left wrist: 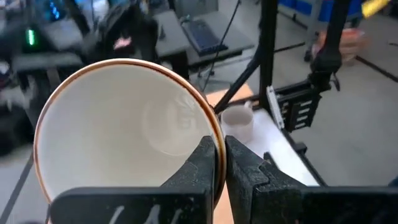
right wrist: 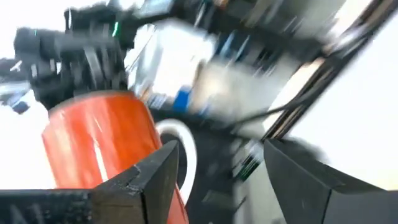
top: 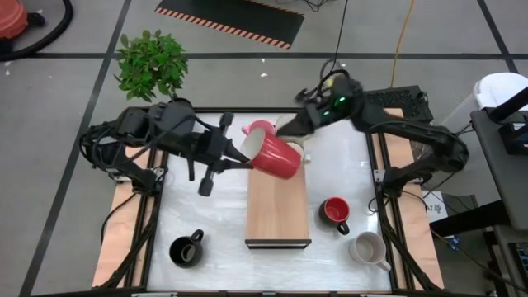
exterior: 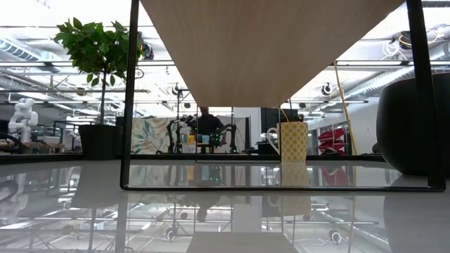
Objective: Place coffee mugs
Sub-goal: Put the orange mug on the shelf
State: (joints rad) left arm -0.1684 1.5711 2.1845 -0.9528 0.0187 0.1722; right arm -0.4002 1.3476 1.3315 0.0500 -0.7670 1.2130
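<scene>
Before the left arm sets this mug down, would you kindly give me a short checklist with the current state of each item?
1. Left gripper shut on the rim of the red mug: ok.
2. Right gripper open and let go of the mug: open, ok; fully clear, cannot tell.
3. Mug upright for placing: not ok, it is tilted on its side, opening toward the left arm.
4. Bare room on the wooden board below: ok.
5. Other red mug, black mug and cream mug off the board: ok.

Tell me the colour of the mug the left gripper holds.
Red mug with a cream inside, clearest in the high view.
</scene>
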